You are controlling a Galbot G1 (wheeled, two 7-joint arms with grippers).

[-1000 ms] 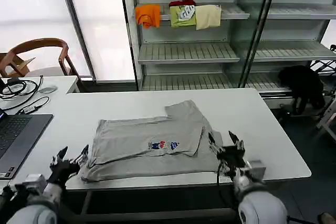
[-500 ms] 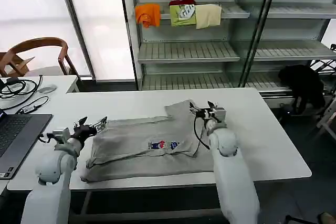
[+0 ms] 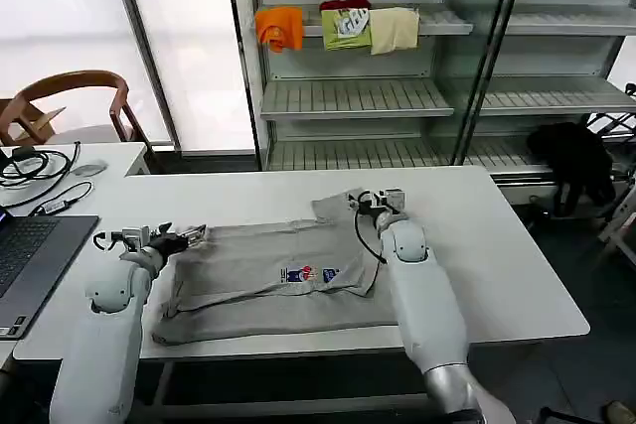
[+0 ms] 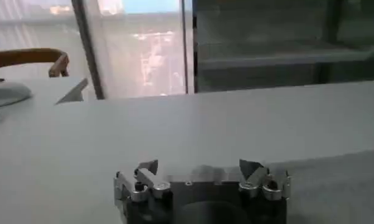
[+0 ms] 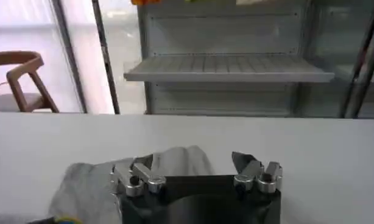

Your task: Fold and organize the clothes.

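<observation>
The grey T-shirt lies half-folded on the desk. The step in hand looks like reaching for its far corners. The left gripper sits at the far left corner, jaws spread and empty, cloth just ahead of them. The right gripper is over the raised sleeve, jaws likewise apart, holding nothing. Next, each likely needs to close on a cloth edge between its jaws. The chest print is too small to read.
</observation>
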